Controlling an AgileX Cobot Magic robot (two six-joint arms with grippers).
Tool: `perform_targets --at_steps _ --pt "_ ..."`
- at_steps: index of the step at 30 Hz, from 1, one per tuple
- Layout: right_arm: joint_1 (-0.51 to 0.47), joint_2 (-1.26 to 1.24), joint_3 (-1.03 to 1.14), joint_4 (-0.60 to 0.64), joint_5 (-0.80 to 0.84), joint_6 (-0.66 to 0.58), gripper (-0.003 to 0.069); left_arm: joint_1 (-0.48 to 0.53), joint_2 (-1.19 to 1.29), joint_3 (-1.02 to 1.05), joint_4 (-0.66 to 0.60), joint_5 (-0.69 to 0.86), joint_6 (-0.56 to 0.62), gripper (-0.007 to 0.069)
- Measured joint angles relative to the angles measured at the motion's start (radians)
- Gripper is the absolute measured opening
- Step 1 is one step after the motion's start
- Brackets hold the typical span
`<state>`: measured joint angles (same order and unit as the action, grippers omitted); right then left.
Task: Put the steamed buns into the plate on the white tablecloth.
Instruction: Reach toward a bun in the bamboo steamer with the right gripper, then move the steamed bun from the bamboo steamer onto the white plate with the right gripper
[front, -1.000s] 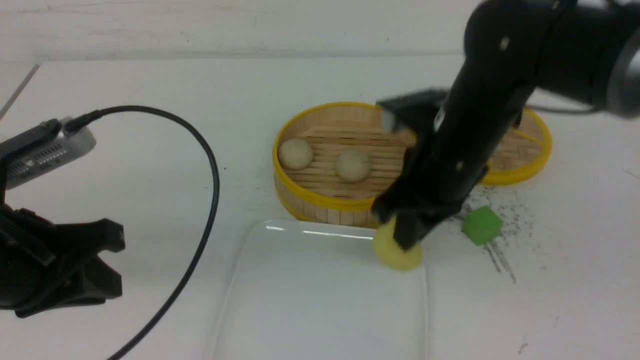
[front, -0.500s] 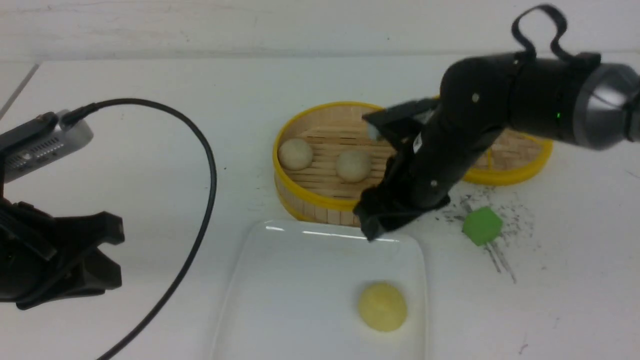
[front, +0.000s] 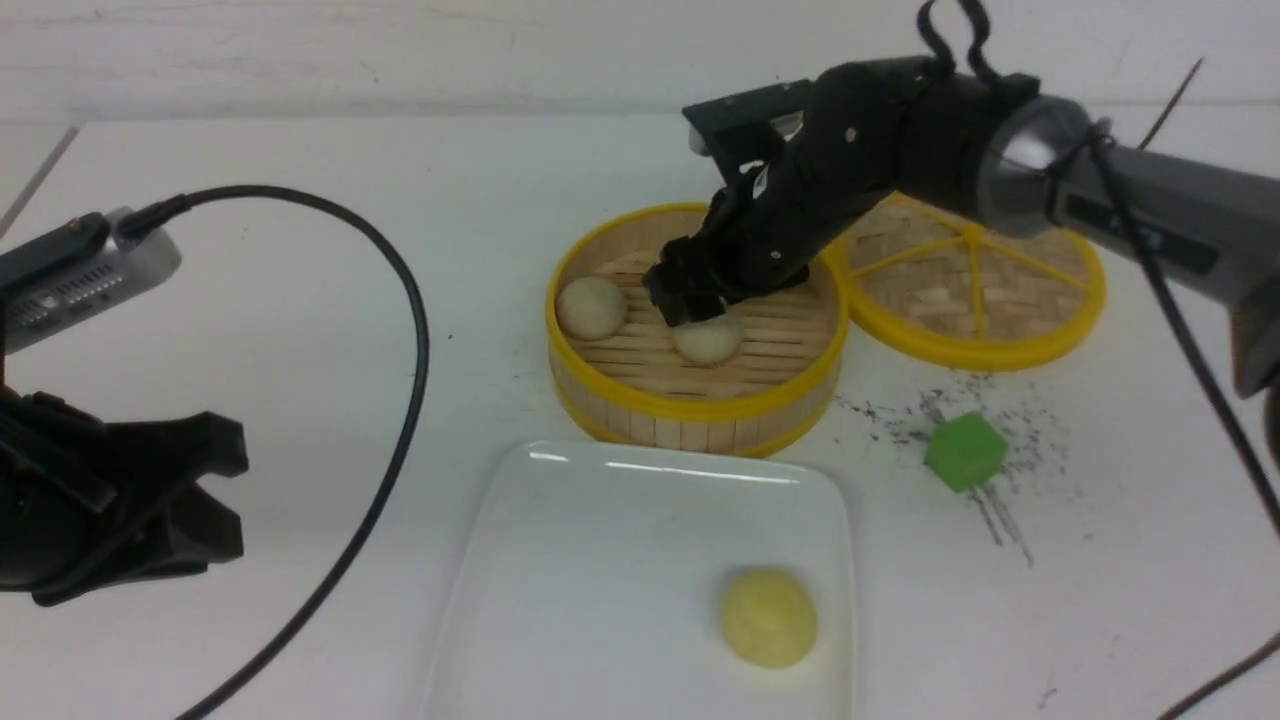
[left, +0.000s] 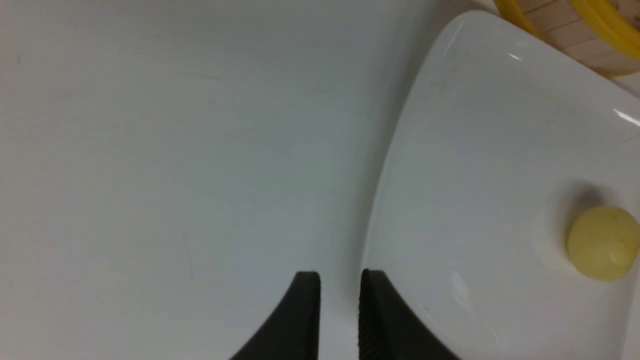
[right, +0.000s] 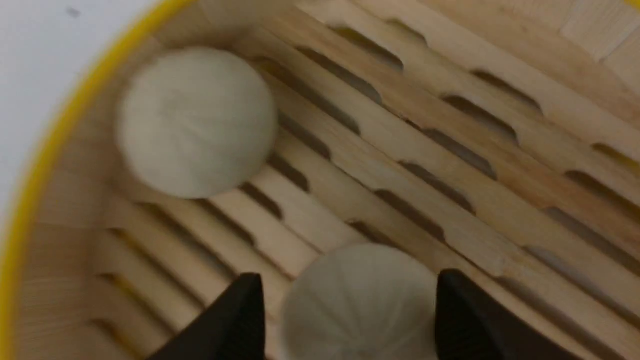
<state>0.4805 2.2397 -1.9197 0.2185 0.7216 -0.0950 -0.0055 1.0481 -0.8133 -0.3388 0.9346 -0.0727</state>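
One pale yellow steamed bun (front: 768, 617) (left: 600, 243) lies in the white plate (front: 600, 560) (left: 475, 150) on the white tablecloth (front: 250, 200). Two pale beige buns (front: 591, 306) (front: 708, 340) sit in the bamboo steamer (front: 690, 408). My right gripper (front: 690, 310) (right: 350, 274) is down inside the steamer, open, its fingers straddling the middle bun (right: 360, 305); the other bun (right: 197, 122) lies beside it. At the left, my left gripper (front: 225, 510) (left: 340, 275) hangs by the plate's left rim, its jaws a narrow gap apart with nothing between.
The round woven lid (front: 975, 300) lies right of the steamer. A green cube (front: 963, 451) sits on dark specks to the right of the plate. A black cable (front: 420, 330) loops across the left side of the table.
My right gripper opened and let the yellow bun go onto the plate. It then swung back over the steamer and came down around the middle bun. The left arm has barely moved.
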Motion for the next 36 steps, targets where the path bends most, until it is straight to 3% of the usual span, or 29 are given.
perform_targets --at_steps 2,5,6,7,8,10,16,20,25,28,32,36 --pt "-0.003 0.027 -0.006 -0.024 -0.001 0.000 0.0410 0.000 0.000 0.000 0.000 -0.001 0.000 0.0146" --pt "-0.004 0.038 -0.018 -0.054 -0.006 0.000 0.0242 0.000 0.000 0.000 0.006 -0.001 0.000 0.0149" --pt "-0.004 0.037 -0.018 -0.054 -0.005 0.000 0.0229 0.000 0.000 0.000 0.007 -0.001 0.000 0.0149" --pt "-0.004 0.030 -0.030 -0.062 0.021 0.000 0.0107 0.000 0.000 0.000 0.013 -0.002 0.000 0.0150" --pt "-0.004 0.023 -0.035 -0.063 0.042 0.000 0.0054 0.000 0.000 0.000 0.015 -0.002 0.000 0.0153" --pt "-0.004 -0.008 -0.045 -0.063 0.114 0.000 0.0022 0.000 0.000 0.000 0.019 -0.003 0.000 0.0156" --pt "0.008 -0.195 -0.045 -0.006 0.418 -0.006 0.0024 0.000 0.000 0.000 0.021 -0.004 0.000 0.0160" --pt "0.037 -0.365 0.048 0.094 0.494 -0.033 0.0024 0.000 0.000 0.000 0.022 -0.004 0.000 0.0160" --pt "0.149 -0.495 0.359 0.149 0.477 -0.035 0.0024 0.000 0.000 0.000 0.022 -0.004 0.000 0.0163" --pt "0.235 -0.512 0.546 0.164 0.373 -0.019 0.0027 0.000 0.000 0.000 0.022 -0.004 0.000 0.0169" --pt "0.286 -0.501 0.665 0.164 0.253 0.041 0.0041 0.000 0.000 0.000 0.023 -0.004 0.000 0.0174" --pt "0.312 -0.461 0.717 0.163 0.168 0.079 0.0111 0.000 0.000 0.000 -0.006 -0.004 -0.018 0.0181"
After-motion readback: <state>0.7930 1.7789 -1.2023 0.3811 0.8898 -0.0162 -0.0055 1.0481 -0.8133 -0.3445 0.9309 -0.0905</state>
